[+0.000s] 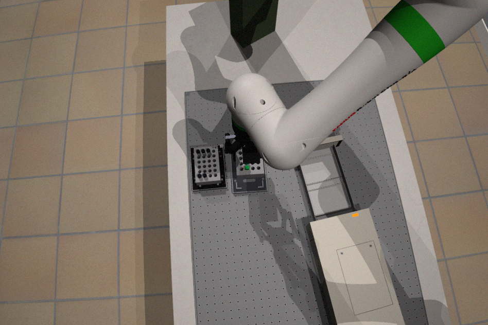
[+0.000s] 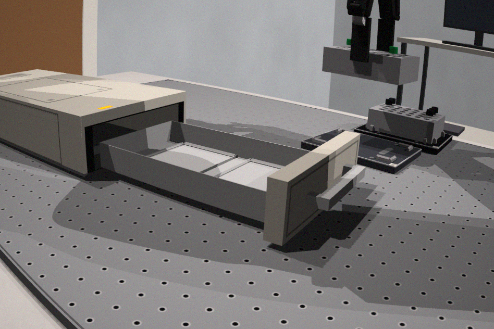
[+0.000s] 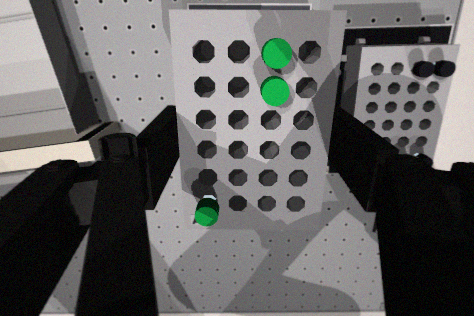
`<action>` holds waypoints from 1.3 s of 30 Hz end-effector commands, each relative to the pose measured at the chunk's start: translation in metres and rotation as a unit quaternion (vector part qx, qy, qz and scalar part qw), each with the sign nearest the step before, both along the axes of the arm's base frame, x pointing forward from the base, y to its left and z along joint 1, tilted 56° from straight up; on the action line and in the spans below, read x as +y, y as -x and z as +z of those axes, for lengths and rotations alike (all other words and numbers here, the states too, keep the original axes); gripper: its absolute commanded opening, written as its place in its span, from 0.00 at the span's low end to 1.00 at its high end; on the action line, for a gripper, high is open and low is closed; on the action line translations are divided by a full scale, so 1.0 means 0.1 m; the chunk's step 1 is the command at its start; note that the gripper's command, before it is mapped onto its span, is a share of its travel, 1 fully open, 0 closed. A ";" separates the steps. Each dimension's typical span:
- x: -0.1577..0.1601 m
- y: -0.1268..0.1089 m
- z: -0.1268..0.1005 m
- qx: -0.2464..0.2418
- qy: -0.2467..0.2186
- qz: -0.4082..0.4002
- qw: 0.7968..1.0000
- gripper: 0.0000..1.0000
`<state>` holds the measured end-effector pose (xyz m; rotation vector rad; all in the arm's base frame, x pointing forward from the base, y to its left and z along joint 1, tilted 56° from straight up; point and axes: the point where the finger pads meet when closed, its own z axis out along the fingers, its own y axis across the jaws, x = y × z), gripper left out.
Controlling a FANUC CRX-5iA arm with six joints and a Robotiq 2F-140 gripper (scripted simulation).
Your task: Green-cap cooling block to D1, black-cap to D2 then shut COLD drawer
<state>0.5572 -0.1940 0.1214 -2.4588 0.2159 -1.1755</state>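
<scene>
Two compartments (image 1: 329, 201) (image 2: 191, 153) show their pale floors inside the drawer (image 1: 343, 179) (image 2: 191, 184) (image 3: 47, 60), which is pulled out of the cooler COLD (image 1: 354, 234) (image 2: 32, 117). The lamp (image 1: 354, 215) (image 2: 105, 106) on COLD glows orange. The green-capped cooling block (image 1: 242, 171) (image 2: 339, 62) (image 3: 255, 135) has six rows of four bores. Three green caps are seen on it in the wrist view: two stand in neighbouring rows of the same column toward one end, and one is at a corner of the other end. The black-capped cooling block (image 1: 207, 163) (image 2: 399, 127) (image 3: 400, 97) sits on the slot D2 (image 1: 223, 179) (image 2: 431, 149) (image 3: 400, 35), with black caps near both its ends.

The green-capped block is held about level, and its long axis runs along the length of the slot D1 (image 1: 249, 186) (image 2: 392, 150) (image 3: 250, 6), nearly parallel with the other block. It is in the air, above D1 and apart from it.

The claw (image 1: 249, 151) (image 2: 373, 53) (image 3: 253, 127) is closed upon this block. Its two fingers press the long sides, near the middle of the length, so the block lies across between them, and both its ends reach out beyond the fingers.
</scene>
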 end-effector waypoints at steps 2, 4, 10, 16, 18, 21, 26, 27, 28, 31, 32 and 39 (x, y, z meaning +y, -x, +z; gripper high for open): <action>0.00 -0.03 -0.02 0.000 0.001 0.000 1.000 0.10; 0.03 -0.11 -0.07 0.000 0.001 0.000 1.000 0.10; 0.08 -0.23 -0.16 0.000 0.001 0.000 1.000 0.10; 0.13 -0.37 -0.27 0.000 0.001 0.000 1.000 0.10; 0.14 -0.41 -0.29 0.000 0.001 0.000 1.000 0.10; 0.16 -0.46 -0.33 0.000 0.001 0.000 1.000 0.10; 0.18 -0.50 -0.36 0.000 0.001 0.000 1.000 0.10; 0.18 -0.51 -0.37 0.000 0.001 0.000 1.000 0.10; 0.18 -0.52 -0.37 0.000 0.001 0.000 1.000 0.10; 0.20 -0.55 -0.40 0.000 0.001 0.000 1.000 0.10; 0.20 -0.56 -0.40 0.000 0.001 0.000 1.000 0.10; 0.22 -0.61 -0.44 0.000 0.001 0.000 1.000 0.10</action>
